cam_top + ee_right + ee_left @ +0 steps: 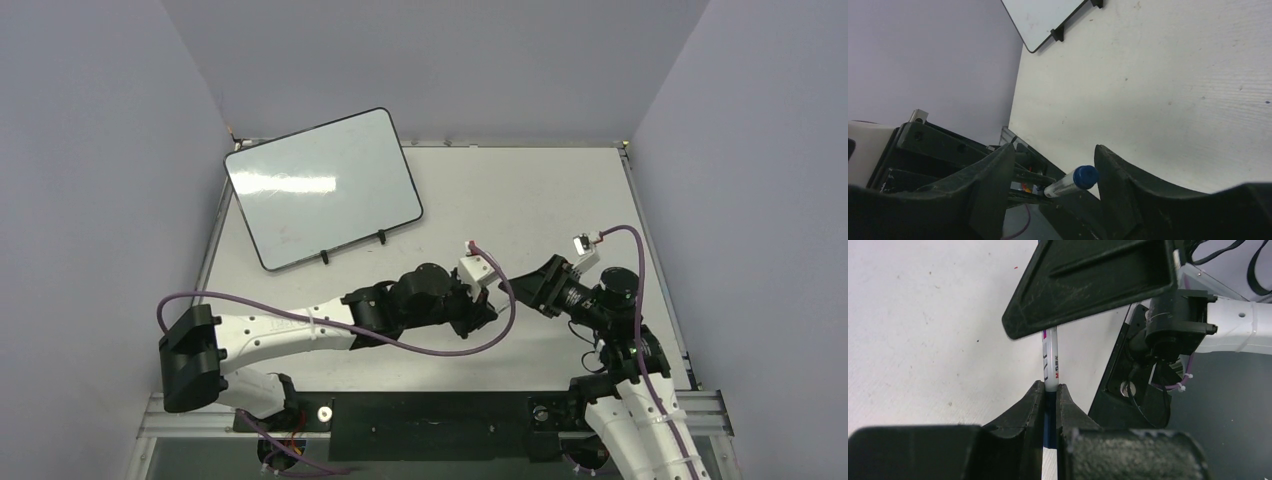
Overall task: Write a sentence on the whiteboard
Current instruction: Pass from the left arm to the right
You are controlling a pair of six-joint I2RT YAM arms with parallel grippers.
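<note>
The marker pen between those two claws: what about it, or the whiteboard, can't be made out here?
- Marker, left wrist view: far end hidden behind a finger of the right gripper; barrel print too small to read.
- Marker, top view: lost between the left gripper and the right gripper.
- Whiteboard, top view: glare and distance hide any writing; the right wrist view's top edge cuts off most of it.
</note>
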